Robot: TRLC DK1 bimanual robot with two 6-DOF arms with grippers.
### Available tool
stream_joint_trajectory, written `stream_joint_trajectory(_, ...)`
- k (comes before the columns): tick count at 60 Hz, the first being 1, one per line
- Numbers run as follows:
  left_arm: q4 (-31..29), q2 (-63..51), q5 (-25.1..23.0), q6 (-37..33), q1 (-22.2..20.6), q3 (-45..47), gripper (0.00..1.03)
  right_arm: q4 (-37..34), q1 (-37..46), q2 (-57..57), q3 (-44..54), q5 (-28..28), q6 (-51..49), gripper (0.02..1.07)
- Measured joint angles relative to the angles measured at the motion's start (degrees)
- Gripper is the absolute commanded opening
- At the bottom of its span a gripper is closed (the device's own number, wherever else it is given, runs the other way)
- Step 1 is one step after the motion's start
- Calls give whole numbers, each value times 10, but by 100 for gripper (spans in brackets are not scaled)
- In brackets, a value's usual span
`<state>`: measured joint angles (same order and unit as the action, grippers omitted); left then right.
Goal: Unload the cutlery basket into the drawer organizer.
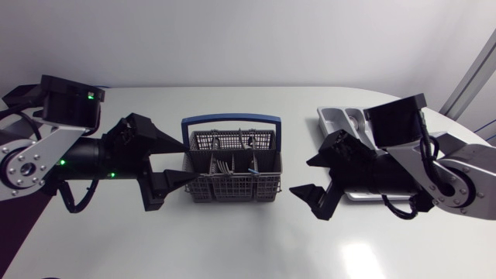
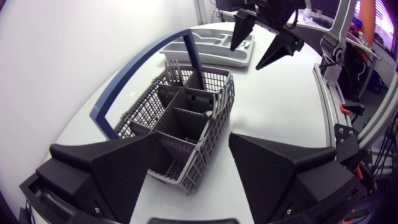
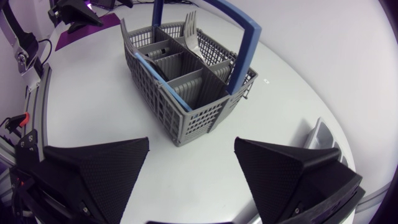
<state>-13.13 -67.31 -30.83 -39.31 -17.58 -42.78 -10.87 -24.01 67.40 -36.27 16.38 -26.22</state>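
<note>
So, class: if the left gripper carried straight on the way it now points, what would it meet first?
Most likely the cutlery basket: its near end wall sits just ahead of the open left gripper.

Your white table, with two things resting on it.
You have a white table (image 1: 232, 240) with a grey cutlery basket (image 1: 232, 188) standing upright near its middle, its blue handle arched over the top. To the basket's right, well apart from it and reaching a little farther back, a pale grey drawer organizer (image 1: 332, 118) lies flat on the tabletop. Only part of it shows from above.
</note>
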Motion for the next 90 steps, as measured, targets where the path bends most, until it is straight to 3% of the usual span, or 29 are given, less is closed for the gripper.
stream_joint_trajectory(15, -17, -89, -8, -59, -41, -72, 81, -8, -22, 5, 4, 0, 0, 102)
stream_joint_trajectory(19, -26, -106, -14, -68, -49, -90, 76, -8, -24, 7, 4, -1, 0, 102)
stream_joint_trajectory(27, -36, -133, -28, -84, -63, -113, 54, -7, -25, 17, 7, -1, -8, 102)
stream_joint_trajectory(32, -50, -150, -43, -97, -65, -127, 29, -5, -25, 24, 16, -1, -11, 102)
stream_joint_trajectory(39, -64, -169, -63, -110, -65, -144, 10, -3, -25, 28, 20, -1, -14, 102)
stream_joint_trajectory(42, -69, -174, -66, -118, -65, -147, 6, 0, -25, 28, 22, -1, -17, 102)
stream_joint_trajectory(46, -82, -179, -71, -122, -65, -155, 3, 2, -24, 29, 26, 0, -24, 102)
stream_joint_trajectory(55, -176, -211, -110, -142, -53, -216, 3, 5, -20, 40, 26, 0, -26, 102)
stream_joint_trajectory(79, -460, -349, -200, -113, -14, -494, 3, 21, -20, 50, 41, 0, -39, 102)
stream_joint_trajectory(90, -530, -354, -229, -97, -10, -533, 3, 21, -20, 50, 42, 1, -39, 102)
